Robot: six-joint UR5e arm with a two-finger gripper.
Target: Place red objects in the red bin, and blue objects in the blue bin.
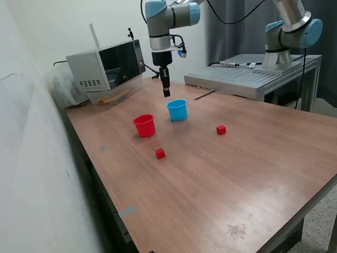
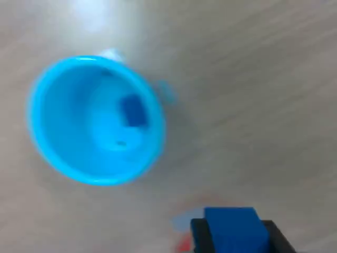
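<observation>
Claw (image 1: 166, 93) clamped on dark-blue cube (image 2: 233, 230), hovering just left of blue bin (image 1: 177, 109). One blue cube (image 2: 133, 111) already inside bin. Red bin (image 1: 144, 125) looks empty; two red cubes (image 1: 160, 153) (image 1: 221, 129) loose on surface (image 1: 237, 174). Judged roughly quarter done.

Wooden table (image 1: 221, 179), white wall (image 1: 31, 132), microwave (image 1: 108, 68), dark curtain (image 1: 237, 31).

I see a silver-grey tubular arm (image 1: 167, 16) with light-blue joint caps. A black cable runs along it near the wrist. The gripper (image 1: 166, 92) is slim and black, with two dark fingers (image 2: 200, 234).
</observation>
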